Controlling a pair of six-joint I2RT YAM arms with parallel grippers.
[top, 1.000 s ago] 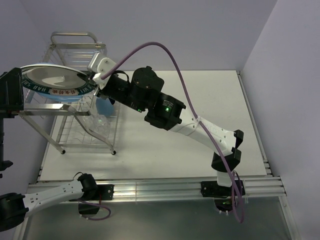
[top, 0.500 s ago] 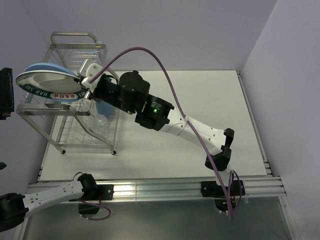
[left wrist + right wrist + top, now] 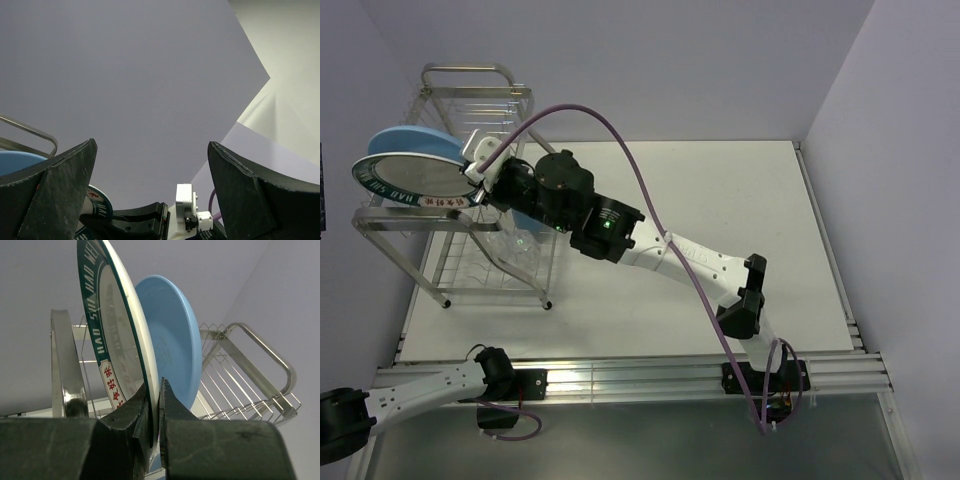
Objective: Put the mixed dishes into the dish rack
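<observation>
Light-blue plate [image 3: 170, 335], dark-rimmed lettered white plate [image 3: 117, 352]

You have two plates in view: one white plate with a dark-blue lettered rim [image 3: 415, 178] and one plain light-blue plate [image 3: 412, 138]. One dish rack [image 3: 470, 70]. Two arms: one right arm [image 3: 690, 262], one left arm [image 3: 420, 388]. Clear glassware [image 3: 517, 250] on the lower tier: count not legible.

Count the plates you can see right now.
2. The white lettered-rim plate is pinched on edge in the right gripper at the dish rack's top tier; the light-blue plate stands right beside it. Others could be hidden.
</observation>
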